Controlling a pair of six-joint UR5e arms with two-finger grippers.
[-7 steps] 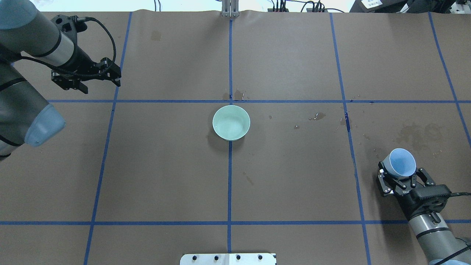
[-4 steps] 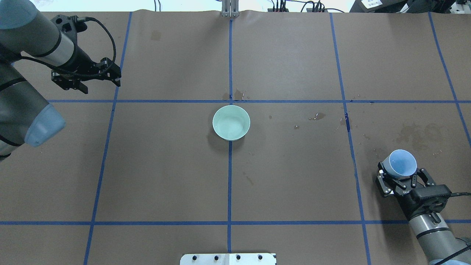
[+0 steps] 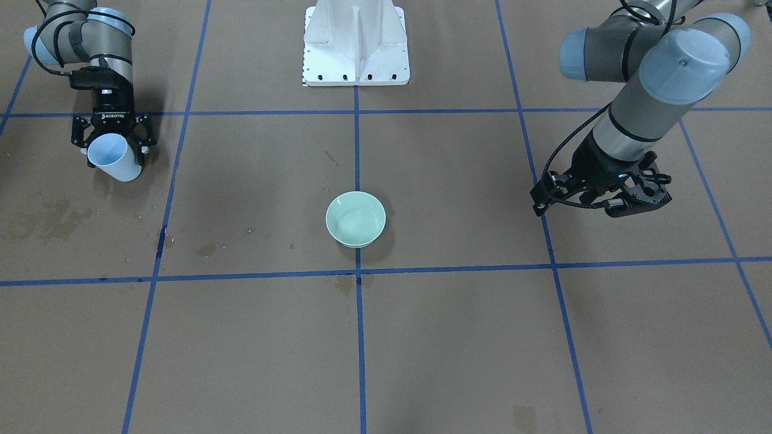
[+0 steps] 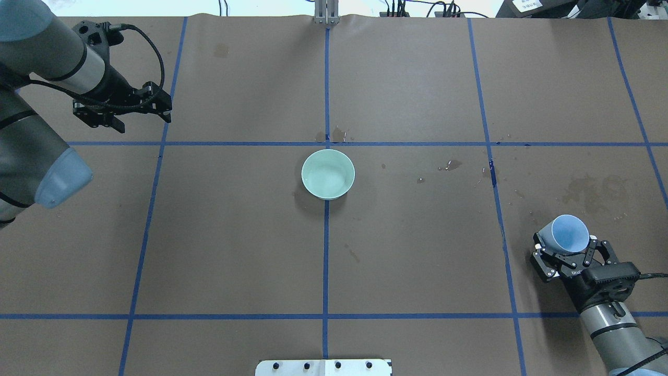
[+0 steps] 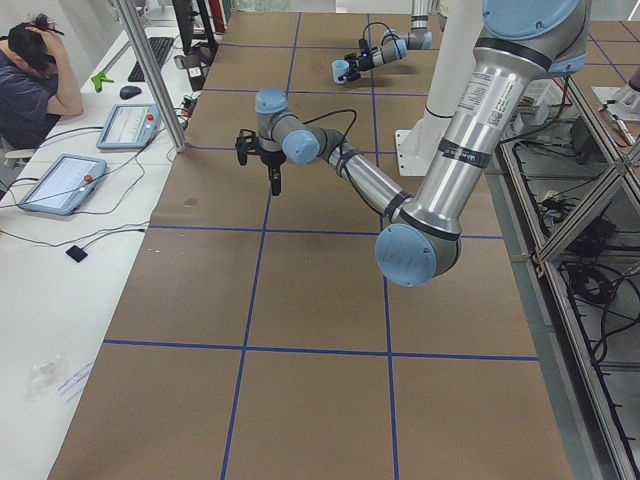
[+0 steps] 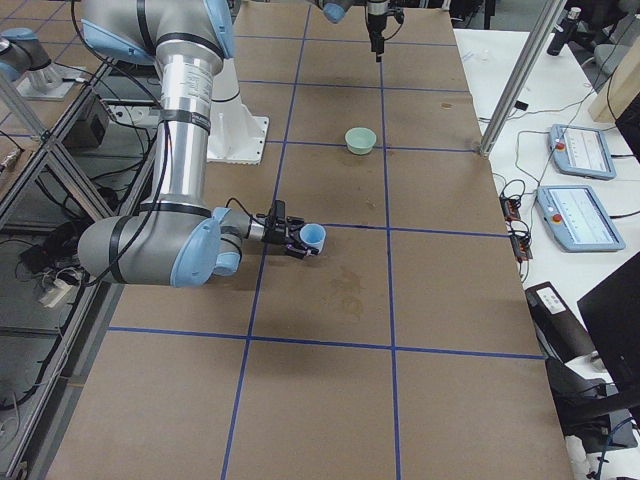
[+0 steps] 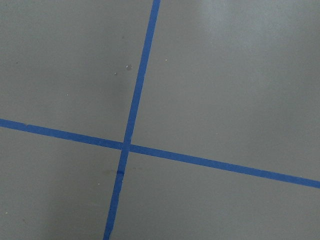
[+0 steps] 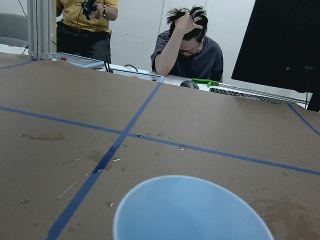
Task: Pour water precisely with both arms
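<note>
My right gripper (image 4: 569, 254) is open around a light blue cup (image 4: 570, 233) low over the table's right near corner. The cup is upright, its mouth facing up. It also shows in the front-facing view (image 3: 114, 160) and fills the bottom of the right wrist view (image 8: 190, 212). I see no water in it. A pale green bowl (image 4: 327, 174) stands at the table's centre; its contents are too faint to tell. My left gripper (image 4: 142, 120) hangs open and empty over the far left, pointing down at a tape crossing (image 7: 125, 146).
Dark stain patches (image 4: 595, 190) and small wet spots (image 4: 451, 165) lie on the brown paper right of the bowl. The white pedestal base (image 4: 323, 367) sits at the near edge. Operators (image 8: 187, 47) and tablets (image 6: 580, 150) are beyond the far edge.
My right gripper has opened wider around the cup. The left arm and the bowl have not moved.
</note>
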